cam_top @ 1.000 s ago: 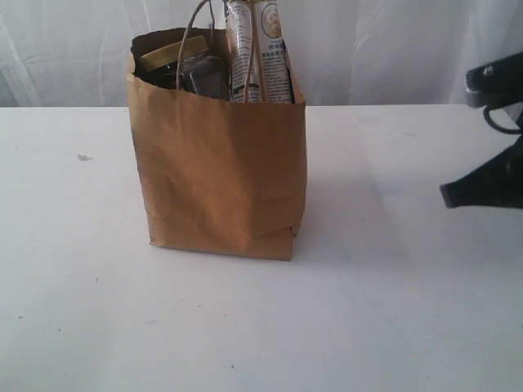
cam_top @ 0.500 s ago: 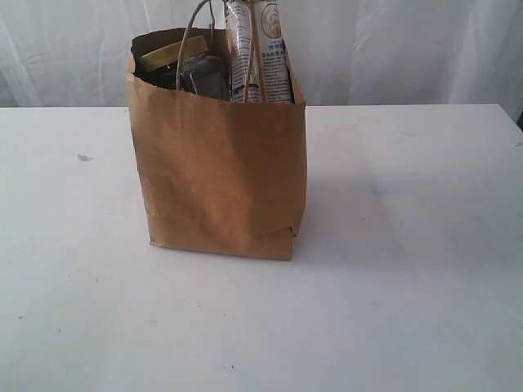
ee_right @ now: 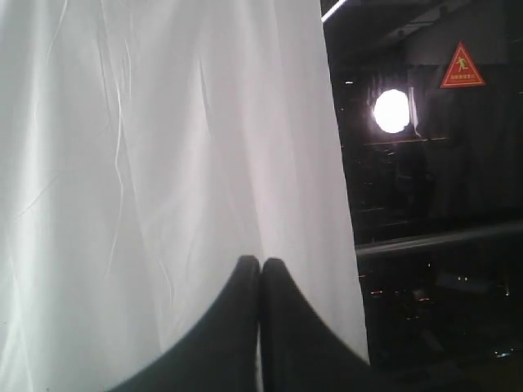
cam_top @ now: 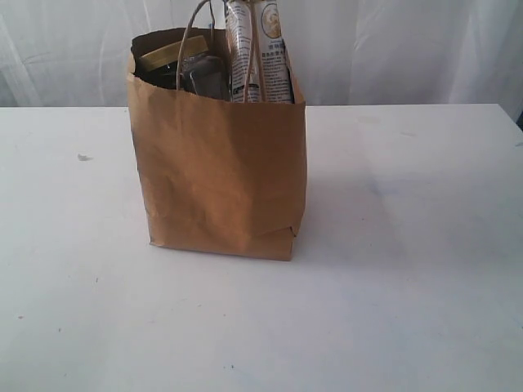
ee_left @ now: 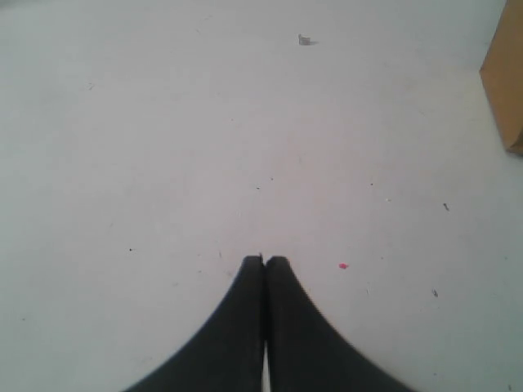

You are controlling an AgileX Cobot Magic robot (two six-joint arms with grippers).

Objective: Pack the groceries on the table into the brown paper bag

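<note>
Brown paper bag point(cam_top: 219, 175) stands upright on the table point(cam_top: 409, 245), with the gold-lidded jar point(cam_top: 167, 57) and noodle packet point(cam_top: 260, 57) poking out, print unreadable. Only the wrist views show my jaws. My left gripper point(ee_left: 263, 260), closed on nothing, is over bare table, well away from the bag; my right gripper point(ee_right: 260, 261), closed and empty, faces a white curtain point(ee_right: 163, 163) and a red triangular sign point(ee_right: 462, 67).

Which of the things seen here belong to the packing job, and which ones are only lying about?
Job: brown paper bag; gold-lidded jar, dark jar and long noodle packet inside it; table.
Lying about: small crumb; pink speck; white curtain.
</note>
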